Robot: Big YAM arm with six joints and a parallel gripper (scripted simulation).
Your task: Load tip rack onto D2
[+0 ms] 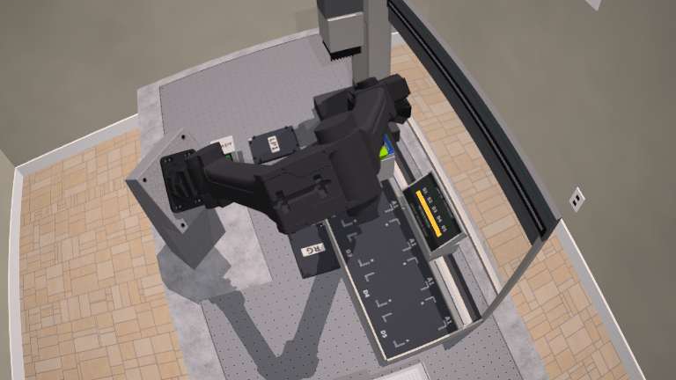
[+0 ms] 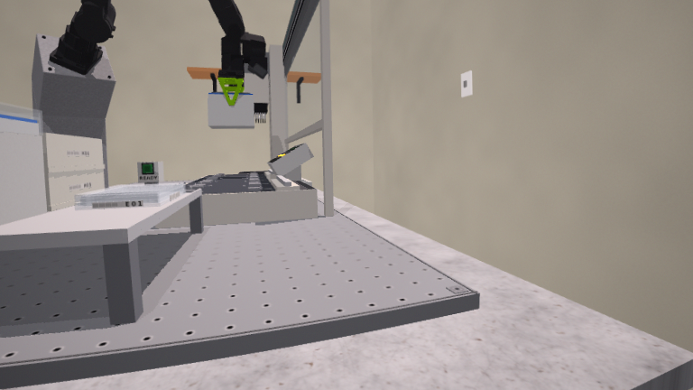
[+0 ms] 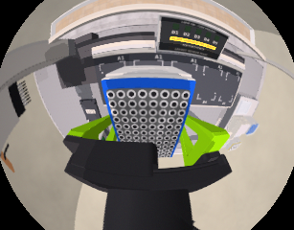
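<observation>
Wrist view: pincer [image 3: 148, 137] clamped on uncovered full tip rack [image 3: 148, 115], hanging high above the deck [image 1: 399, 276]; carry step, next lower squarely into D2's brackets.

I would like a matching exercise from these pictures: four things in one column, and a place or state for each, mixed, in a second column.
Things:
1. tip rack
2. gripper
3. READY key
4. lidded plate E01

Places or states:
a. lying flat on the pale shelf
b. hanging high above the deck
c. closed on the rack
d. standing beyond the shelf, untouched

Pairs: 1-b, 2-c, 3-d, 4-a
</observation>
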